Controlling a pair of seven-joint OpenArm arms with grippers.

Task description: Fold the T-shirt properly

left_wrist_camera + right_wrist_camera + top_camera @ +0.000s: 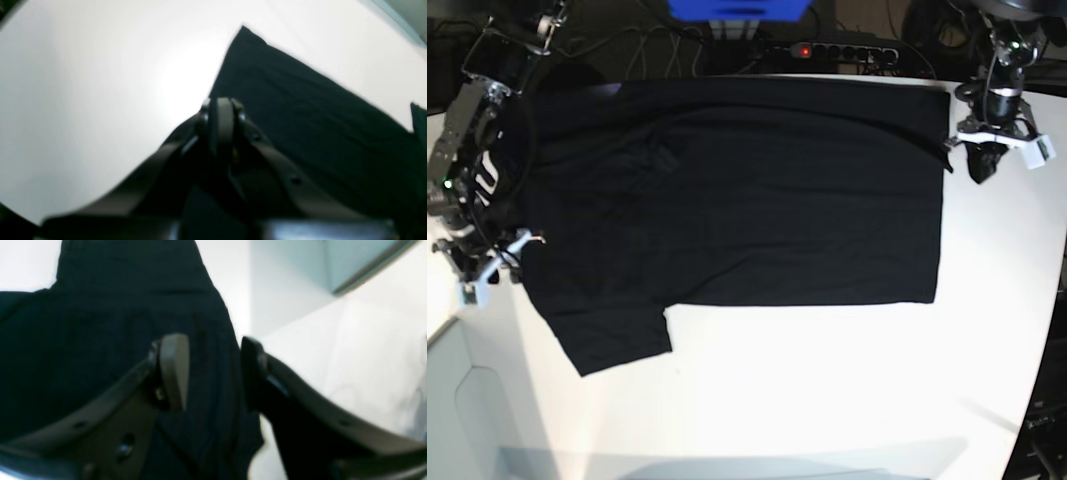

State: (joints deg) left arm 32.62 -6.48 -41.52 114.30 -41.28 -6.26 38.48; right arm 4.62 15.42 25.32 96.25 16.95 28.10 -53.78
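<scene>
T-shirt (757, 200) spread flat across the white table (827, 400), one sleeve hanging toward the near edge; fold incomplete.

Right gripper (213, 373) stands parted over the shirt's edge, cloth lying well below the jaws, not clamped. Left gripper (222, 106) is closed, just beside the hem, holding nothing visible. Risk: a shallow bite pinches one layer only, dragging the fabric skewed and wrinkling the fold.

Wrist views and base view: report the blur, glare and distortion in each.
Left wrist view: soft focus, the left gripper smeared, bright glare on the white table beside the T-shirt. Right wrist view: right gripper and shirt fabric blurred, folds barely readable. Base view: sharpest, with fisheye bending of the table edges and washed-out glare below the shirt.
</scene>
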